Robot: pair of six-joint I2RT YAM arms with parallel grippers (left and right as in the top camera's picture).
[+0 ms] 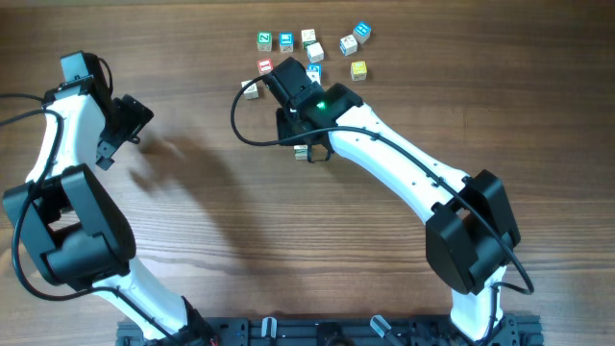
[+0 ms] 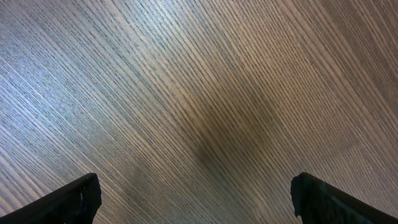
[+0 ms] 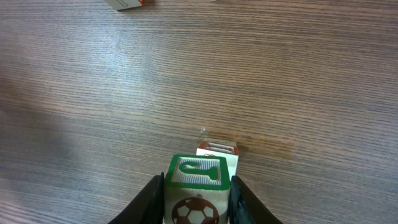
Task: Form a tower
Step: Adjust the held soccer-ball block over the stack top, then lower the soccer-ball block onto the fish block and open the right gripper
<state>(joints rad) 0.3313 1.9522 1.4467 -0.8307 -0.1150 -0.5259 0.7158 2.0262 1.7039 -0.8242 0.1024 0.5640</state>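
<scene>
Where the right arm reaches to mid-worktop, right gripper (image 3: 194,196): both fingers (image 3: 151,200) closed against the sides of a green-framed cube (image 3: 194,174). The cube is white, with a letter on its upper face and a brown football on the face toward the wrist camera; it is upright and held square.

Tower (image 3: 219,151): on the worktop (image 1: 192,211) near its middle, just beyond the held cube and partly hidden by it. A red-marked top face and one white side show. How many cubes it has cannot be told, nor whether the held cube touches it.

Left gripper (image 2: 199,202): fingers spread wide over bare wood at the left side, well apart from the tower.

Loose letter cubes (image 1: 286,41): about ten, scattered on the far side of the worktop beyond the right gripper, with green, blue, red and yellow faces. One red-edged cube (image 3: 127,3) lies at the top margin of the right wrist view.

Black cable (image 1: 236,120): loops beside the right wrist.
</scene>
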